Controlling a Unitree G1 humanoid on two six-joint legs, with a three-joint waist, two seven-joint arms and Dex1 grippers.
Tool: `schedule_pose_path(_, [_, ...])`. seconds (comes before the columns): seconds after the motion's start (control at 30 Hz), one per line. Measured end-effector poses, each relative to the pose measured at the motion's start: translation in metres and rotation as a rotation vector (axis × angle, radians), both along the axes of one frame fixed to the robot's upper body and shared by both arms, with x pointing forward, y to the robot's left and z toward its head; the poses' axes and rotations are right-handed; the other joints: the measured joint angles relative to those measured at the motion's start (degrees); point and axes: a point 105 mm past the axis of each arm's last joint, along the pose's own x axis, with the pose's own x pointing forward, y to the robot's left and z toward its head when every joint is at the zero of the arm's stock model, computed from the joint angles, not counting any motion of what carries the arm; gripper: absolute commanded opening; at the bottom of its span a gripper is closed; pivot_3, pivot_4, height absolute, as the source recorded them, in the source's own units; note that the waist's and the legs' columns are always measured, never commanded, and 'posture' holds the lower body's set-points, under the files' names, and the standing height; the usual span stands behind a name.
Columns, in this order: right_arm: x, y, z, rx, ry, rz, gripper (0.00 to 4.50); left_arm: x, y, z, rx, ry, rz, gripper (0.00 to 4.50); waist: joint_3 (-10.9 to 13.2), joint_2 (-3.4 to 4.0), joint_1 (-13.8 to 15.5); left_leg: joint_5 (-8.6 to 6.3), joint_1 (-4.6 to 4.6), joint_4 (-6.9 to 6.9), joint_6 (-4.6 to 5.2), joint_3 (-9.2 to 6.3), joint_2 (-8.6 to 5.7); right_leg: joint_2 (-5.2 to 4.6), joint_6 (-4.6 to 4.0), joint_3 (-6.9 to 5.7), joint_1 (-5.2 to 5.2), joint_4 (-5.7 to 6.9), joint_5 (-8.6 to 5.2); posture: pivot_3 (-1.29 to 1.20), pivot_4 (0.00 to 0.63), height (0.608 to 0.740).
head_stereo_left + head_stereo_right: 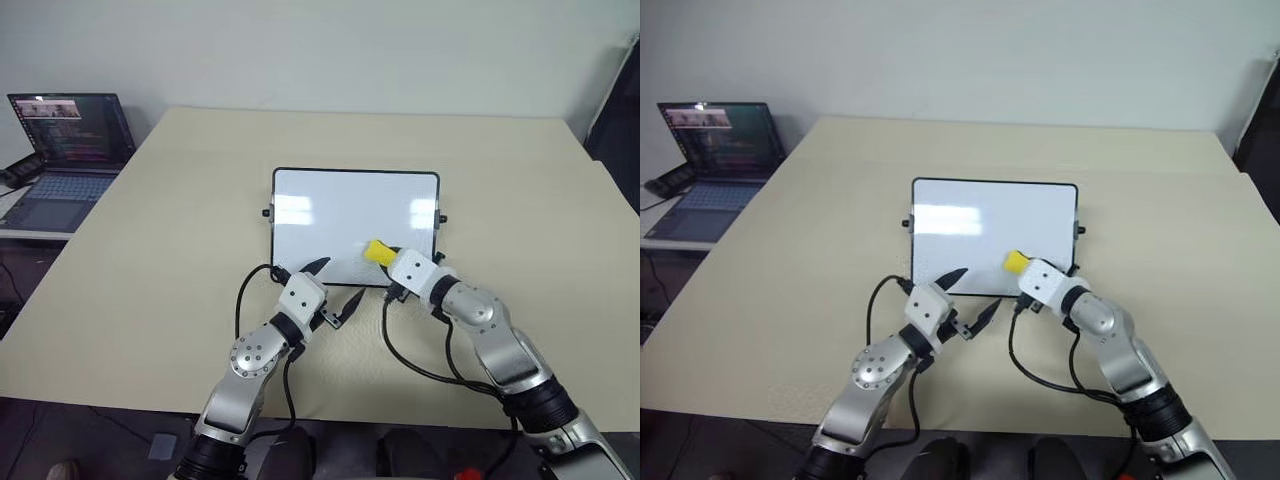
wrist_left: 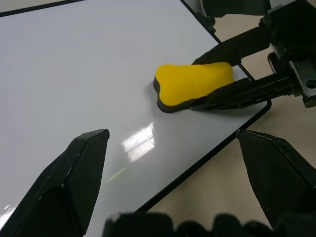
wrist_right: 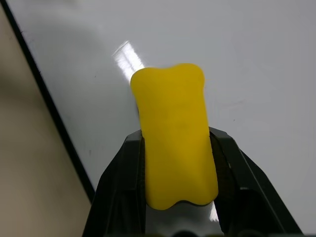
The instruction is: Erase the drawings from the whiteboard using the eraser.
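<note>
The right gripper clenched the eraser on the whiteboard at its 5 o'clock corner; the left gripper gaped empty at 7.

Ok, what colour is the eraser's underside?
Black, under a bright yellow top; the eraser shows that dark lower edge best in the left wrist view.

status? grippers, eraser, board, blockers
Right gripper shut on eraser, on whiteboard near its right front corner. Left gripper open, straddling front edge. No drawings visible. Nothing in the way.
</note>
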Motion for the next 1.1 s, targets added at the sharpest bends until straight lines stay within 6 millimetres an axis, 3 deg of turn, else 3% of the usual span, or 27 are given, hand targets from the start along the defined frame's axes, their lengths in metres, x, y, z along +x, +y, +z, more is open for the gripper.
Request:
schedule_pose_path(0.33, [-0.018,-0.036,-0.003,0.037,0.059,-0.102,1.37,0.0,-0.001,0.001,0.0,-0.001,-0.006,4.5,0.0,-0.01,0.4,0.0,-0.01,0.0,0.0,0.01,-0.01,0.0,0.0,0.01,0.0,0.0,0.0,0.0,0.15,0.74])
schedule_pose_path(0.6, [-0.032,-0.057,0.019,0.14,-0.002,-0.194,1.37,0.001,-0.008,0.006,0.003,-0.019,-0.048,4.5,0.0,0.0,0.4,0.0,-0.22,-0.07,-0.01,0.07,0.0,0.01,0.0,-0.01,-0.22,-0.08,-0.01,0.0,0.15,0.74])
schedule_pose_path(0.73, [-0.047,-0.072,0.033,0.162,-0.017,-0.266,1.37,0.002,-0.019,0.016,-0.004,-0.031,-0.145,4.5,0.0,-0.01,0.5,0.0,-0.23,-0.06,-0.01,0.06,0.0,0.01,0.01,-0.01,-0.21,-0.08,-0.01,0.0,0.15,0.74])
schedule_pose_path(0.93, [-0.059,-0.121,0.046,0.192,0.008,-0.526,1.37,0.001,-0.038,0.028,-0.001,-0.005,-0.355,4.5,0.0,0.0,0.7,0.0,-0.16,-0.06,0.0,0.15,-0.02,0.05,0.01,-0.02,-0.19,-0.05,-0.01,0.0,0.15,0.74])
schedule_pose_path(1.1, [-0.068,-0.15,0.036,0.321,0.098,-0.729,1.37,-0.008,-0.065,0.017,0.075,0.034,-0.623,4.5,0.0,0.0,0.8,0.0,-0.19,-0.07,0.0,0.16,-0.05,0.08,0.0,-0.04,-0.2,-0.07,-0.01,0.0,0.15,0.74])
